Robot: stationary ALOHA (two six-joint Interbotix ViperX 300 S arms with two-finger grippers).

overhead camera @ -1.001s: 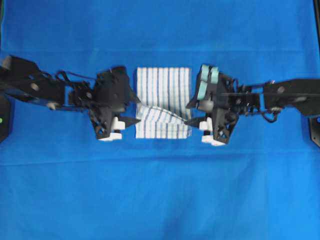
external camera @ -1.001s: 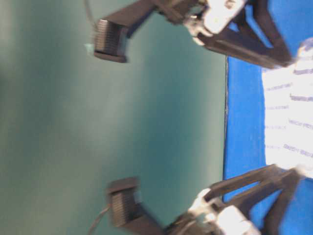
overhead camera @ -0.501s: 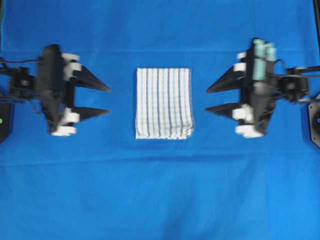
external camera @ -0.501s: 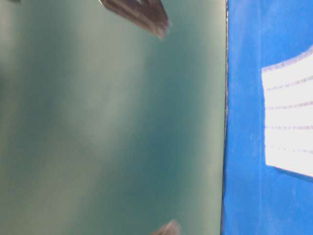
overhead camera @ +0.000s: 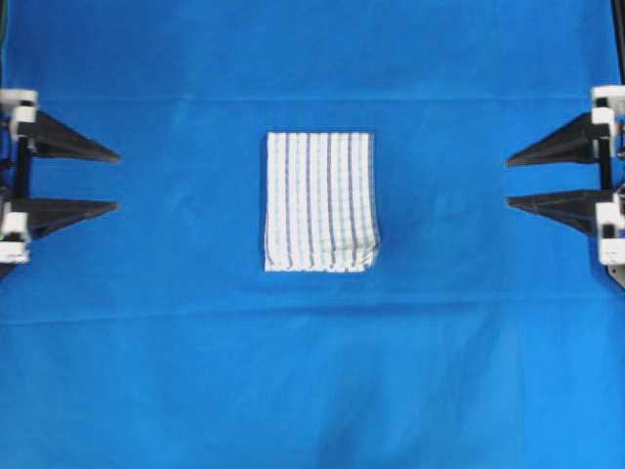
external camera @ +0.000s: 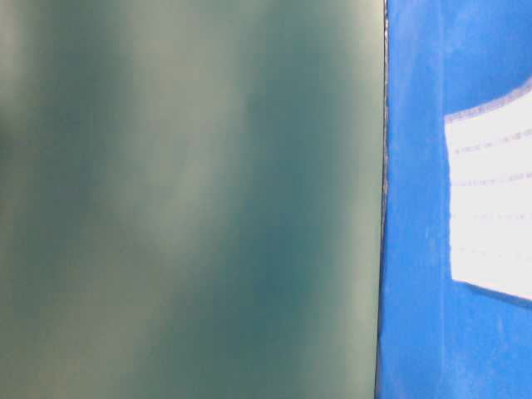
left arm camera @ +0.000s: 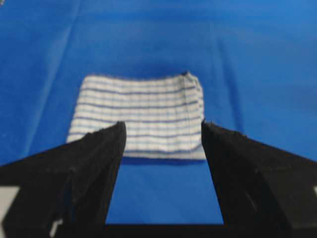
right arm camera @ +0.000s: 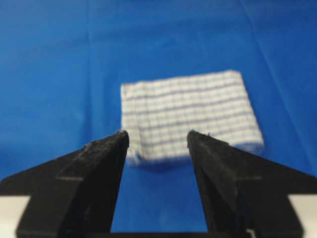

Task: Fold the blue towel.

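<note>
Blue towel (overhead camera: 320,201), folded, unlabelled stripes

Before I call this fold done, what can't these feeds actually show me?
- Blue towel, table-level view: cut off by the right edge and blurred; a plain green surface fills most of that view.
- Layers in the fold: not countable in any view; the wrist views are soft.
- Left gripper and right gripper, overhead: only the open fingers show, the arms cut off by the side edges.
- Blue sheet beneath the towel: hidden.
</note>
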